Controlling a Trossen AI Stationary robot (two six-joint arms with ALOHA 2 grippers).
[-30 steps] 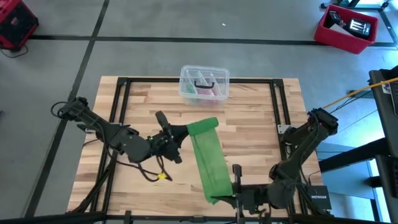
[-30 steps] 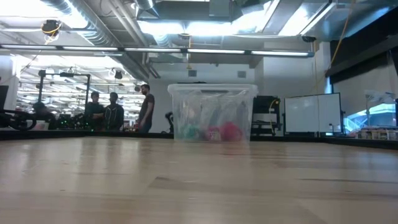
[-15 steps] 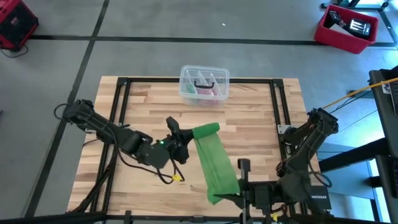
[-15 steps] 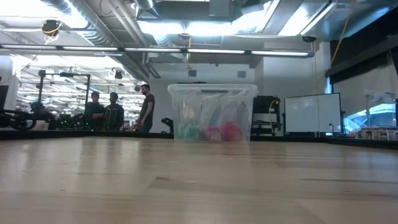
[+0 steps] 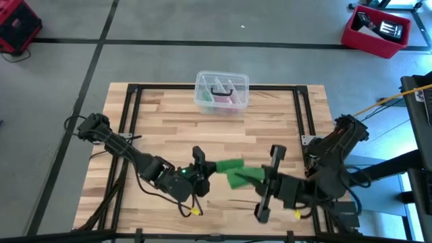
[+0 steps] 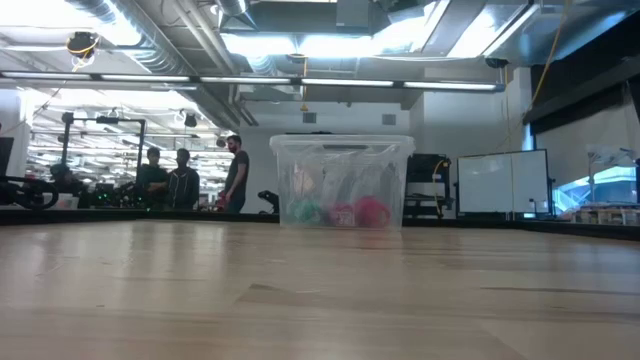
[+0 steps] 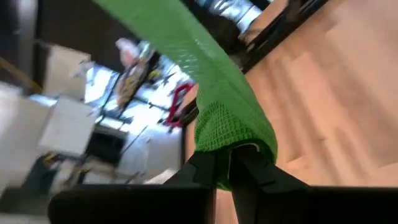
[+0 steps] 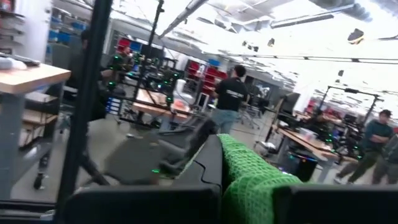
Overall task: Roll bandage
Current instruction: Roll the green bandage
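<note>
Bandage held at both ends, roll not yet formed

Bandage (image 5: 237, 173) spans mid-air near table's 6 o'clock edge. Left gripper (image 5: 204, 167) clamps its 9 o'clock end; right gripper (image 5: 268, 177) pinches the 3 o'clock end. Judged step: stretching. Next: wind one end inward, keeping tension.

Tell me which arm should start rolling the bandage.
Left, probably. The left gripper grips the bandage at its bunched end, jaws shut on it. The right gripper holds the other end, better suited to keeping it taut.
</note>
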